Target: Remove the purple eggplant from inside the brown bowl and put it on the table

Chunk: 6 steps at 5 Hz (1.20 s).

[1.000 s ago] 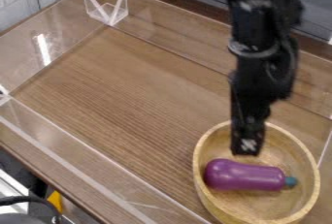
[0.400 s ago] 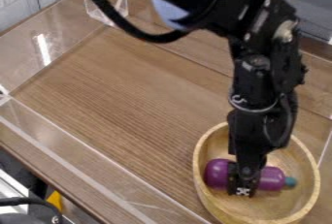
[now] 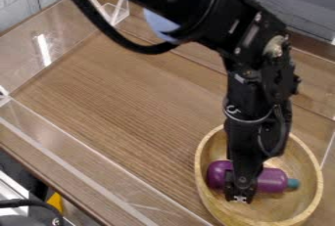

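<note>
Since a second ago our arm has dropped from above the bowl's far rim down into it, and more of its black bulk now fills the upper middle of the view; nothing else has shifted. Largest first: the table (image 3: 118,103), a brown wood-grain top with clear acrylic walls, lies bare where we can see it. At its near right corner sits the brown bowl (image 3: 309,161), round and tan with a thick rim. Inside it the purple eggplant (image 3: 272,180) lies on its side, teal stem cap pointing right. So nothing of the task is done yet: we judge the grasp, the lift out and the setting down on the wood are all left. Our arm reaches in from the top and hangs near vertical, wrist pointing straight down. The gripper (image 3: 241,183) stands wide, fingers straddling the eggplant's left half, not yet closed on it
</note>
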Each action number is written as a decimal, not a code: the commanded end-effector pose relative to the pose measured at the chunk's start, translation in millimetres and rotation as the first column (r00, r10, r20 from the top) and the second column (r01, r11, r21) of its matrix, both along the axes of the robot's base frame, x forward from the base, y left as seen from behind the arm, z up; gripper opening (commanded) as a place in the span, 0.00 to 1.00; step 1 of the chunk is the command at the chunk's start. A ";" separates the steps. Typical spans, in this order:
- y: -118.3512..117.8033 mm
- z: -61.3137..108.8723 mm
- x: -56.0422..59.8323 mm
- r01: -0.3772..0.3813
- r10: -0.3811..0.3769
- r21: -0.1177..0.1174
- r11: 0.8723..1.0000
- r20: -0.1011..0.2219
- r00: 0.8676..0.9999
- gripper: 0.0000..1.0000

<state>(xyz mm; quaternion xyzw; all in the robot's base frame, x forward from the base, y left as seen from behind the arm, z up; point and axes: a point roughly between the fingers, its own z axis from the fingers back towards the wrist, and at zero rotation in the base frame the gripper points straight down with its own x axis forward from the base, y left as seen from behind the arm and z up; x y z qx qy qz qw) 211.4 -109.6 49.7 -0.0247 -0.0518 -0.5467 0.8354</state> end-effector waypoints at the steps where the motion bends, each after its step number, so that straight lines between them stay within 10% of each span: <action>1: -9.8 -0.7 2.7 0.007 -0.007 -0.018 1.000 0.034 0.999 0.00; 6: 21.3 4.3 3.8 0.002 0.003 -0.072 0.997 0.070 0.998 0.00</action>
